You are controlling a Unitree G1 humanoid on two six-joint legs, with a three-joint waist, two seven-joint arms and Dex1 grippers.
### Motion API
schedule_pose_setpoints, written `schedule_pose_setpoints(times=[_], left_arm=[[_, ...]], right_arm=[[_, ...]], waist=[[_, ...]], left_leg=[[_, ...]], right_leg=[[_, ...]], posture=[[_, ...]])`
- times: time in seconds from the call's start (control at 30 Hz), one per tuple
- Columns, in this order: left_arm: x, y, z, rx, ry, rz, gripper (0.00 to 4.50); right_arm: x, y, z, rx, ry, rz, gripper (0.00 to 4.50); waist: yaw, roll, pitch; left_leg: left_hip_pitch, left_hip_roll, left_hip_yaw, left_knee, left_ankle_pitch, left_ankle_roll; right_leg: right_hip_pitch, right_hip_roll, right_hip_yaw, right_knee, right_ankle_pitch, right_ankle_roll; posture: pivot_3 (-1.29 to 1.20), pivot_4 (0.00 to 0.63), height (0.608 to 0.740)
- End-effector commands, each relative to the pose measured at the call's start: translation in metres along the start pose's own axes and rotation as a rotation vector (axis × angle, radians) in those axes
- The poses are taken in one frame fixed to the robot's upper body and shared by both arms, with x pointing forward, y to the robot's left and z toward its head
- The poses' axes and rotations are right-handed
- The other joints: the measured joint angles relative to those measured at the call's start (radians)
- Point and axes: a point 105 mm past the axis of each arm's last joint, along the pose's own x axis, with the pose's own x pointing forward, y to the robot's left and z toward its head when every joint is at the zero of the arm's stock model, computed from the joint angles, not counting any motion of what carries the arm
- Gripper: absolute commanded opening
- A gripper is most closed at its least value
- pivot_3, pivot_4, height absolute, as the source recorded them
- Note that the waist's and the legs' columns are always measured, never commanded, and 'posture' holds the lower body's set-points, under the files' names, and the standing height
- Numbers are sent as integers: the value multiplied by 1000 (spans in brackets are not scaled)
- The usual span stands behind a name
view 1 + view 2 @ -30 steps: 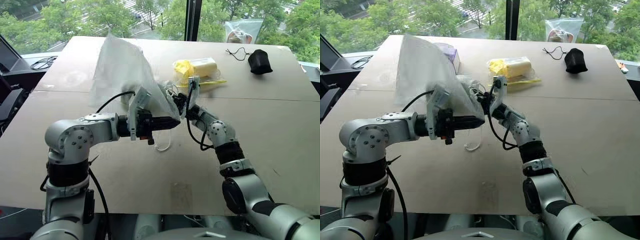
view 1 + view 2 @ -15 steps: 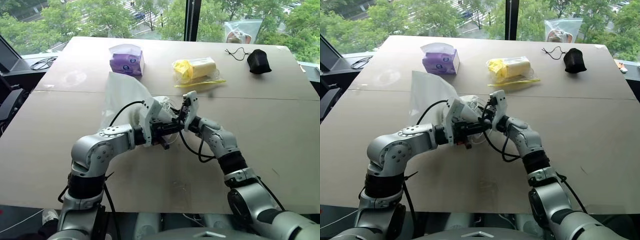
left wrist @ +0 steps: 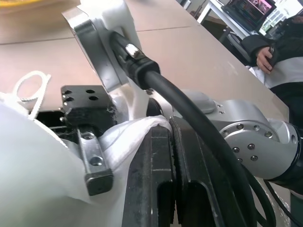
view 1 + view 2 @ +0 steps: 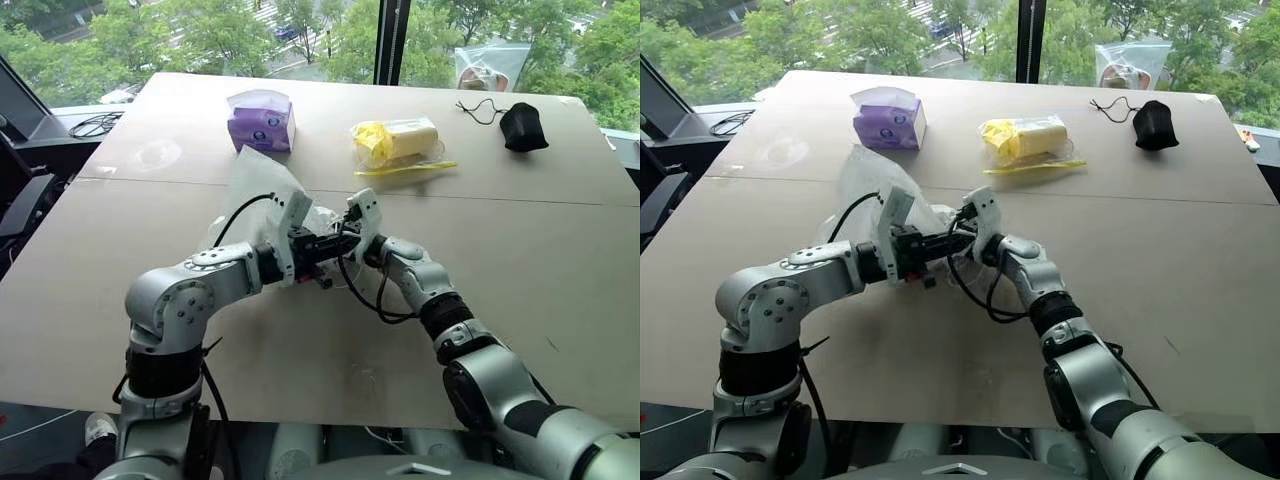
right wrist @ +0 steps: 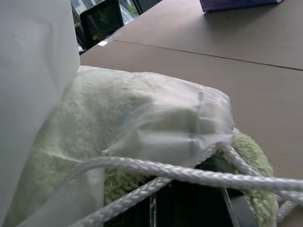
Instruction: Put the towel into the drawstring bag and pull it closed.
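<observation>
The drawstring bag [image 4: 256,190], milky thin plastic, slumps on the table at centre, its mouth turned toward my two grippers. My left gripper [image 4: 330,245] is shut on a fold of the bag's plastic, which the left wrist view shows pinched between its fingers [image 3: 156,170]. My right gripper [image 4: 345,232] meets it tip to tip, shut at the bag's mouth. The white cord [image 5: 180,172] crosses just in front of it. The towel [image 5: 94,123], pale green and fluffy, lies inside the bag. One tuft [image 5: 253,156] pokes out past the rim.
A purple tissue pack [image 4: 260,118], a clear bag with yellow contents [image 4: 398,140] and a black pouch [image 4: 522,125] lie farther back. Another clear bag [image 4: 490,65] stands at the far edge. A person [image 3: 279,52] sits off to the side.
The bag, held up high a second ago, has sunk and now slumps on the table. Both grippers came down with it, still shut, and the tissue pack is uncovered.
</observation>
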Motion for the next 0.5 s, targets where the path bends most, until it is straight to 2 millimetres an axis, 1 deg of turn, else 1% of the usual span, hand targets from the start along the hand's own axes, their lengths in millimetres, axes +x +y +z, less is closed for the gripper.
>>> schedule_pose_setpoints(times=[0.03, 0.13, 0.17, 0.27, 0.37, 0.4, 0.43, 0.5], left_arm=[[-5, -4, 13, 84, -48, -27, 0], [-9, 2, 13, 101, -38, -30, 0], [-11, 5, 13, 111, -31, -25, 0], [-17, 16, 15, 154, -13, -6, 0], [-22, 26, 20, 179, -12, 12, 0], [-24, 31, 22, 188, -12, 21, 0], [-26, 34, 24, 192, -18, 27, 0], [-29, 39, 25, 194, -25, 30, 0]], right_arm=[[-11, 21, 19, 119, -79, 135, 117], [-22, 28, 35, 94, -117, 167, 939], [-25, 29, 39, 71, -114, 158, 1481], [-37, 20, 44, -10, -85, 72, 2591], [-45, 5, 40, -130, -12, -39, 2591], [-48, -5, 39, -160, 7, -97, 2591], [-51, -13, 39, -172, 14, -144, 2591], [-54, -20, 40, -177, 15, -192, 2591]], waist=[[0, 0, 0], [-2, 1, 1], [-3, 1, 1], [-2, 1, 1], [-2, 1, 1], [-2, 2, 1], [-3, 1, 1], [-5, 1, 1]], left_leg=[[-1, 0, 0, 0, 0, 0], [-1, 0, 0, 0, 0, 0], [-1, 0, 0, -1, 0, 0], [-1, 0, 0, -1, 0, 0], [-1, 0, 0, -1, -1, 1], [-1, -1, 0, -1, -1, 1], [-1, -1, 0, -1, -1, 1], [-1, -1, 1, -1, -1, 1]], right_leg=[[0, 0, 0, -1, 0, 0], [0, 0, 0, -2, 0, 0], [0, 0, -1, -2, 0, 0], [-1, 0, -1, -2, 0, 0], [-1, 0, -1, -2, 0, 0], [-1, 0, -1, -2, 0, 0], [-1, 0, 0, -2, 0, 0], [-1, 1, 0, -2, 0, 0]], posture=[[0, 150, 740], [0, 150, 740], [0, 150, 740], [0, 150, 740], [0, 150, 740], [0, 150, 740], [0, 150, 740], [0, 150, 740]])
